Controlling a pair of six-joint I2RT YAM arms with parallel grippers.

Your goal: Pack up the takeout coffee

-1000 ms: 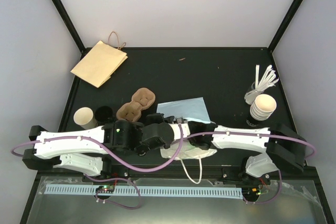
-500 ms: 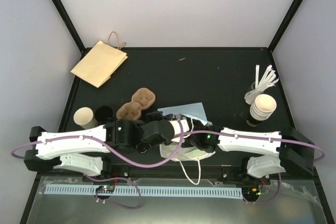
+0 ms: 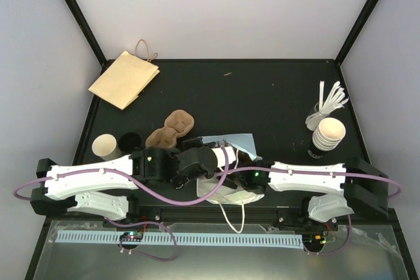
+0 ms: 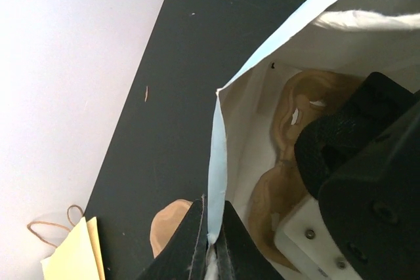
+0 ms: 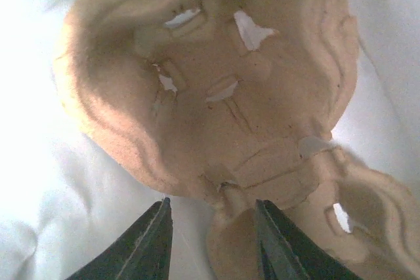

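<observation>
Left wrist view: my left gripper (image 4: pixel 211 231) is pinching the rim of the white bag (image 4: pixel 262 116), fingers clamped tight on the paper. My right gripper (image 5: pixel 213 240) is reaching inside the bag, its fingers standing partly apart over the edge of a brown cup tray (image 5: pixel 216 83) and gripping nothing. In the overhead view the coffee cup (image 3: pixel 130 141) is sitting outside the bag at middle left, just beside a lidless cup (image 3: pixel 105 147). I am seeing only its dark round top.
</observation>
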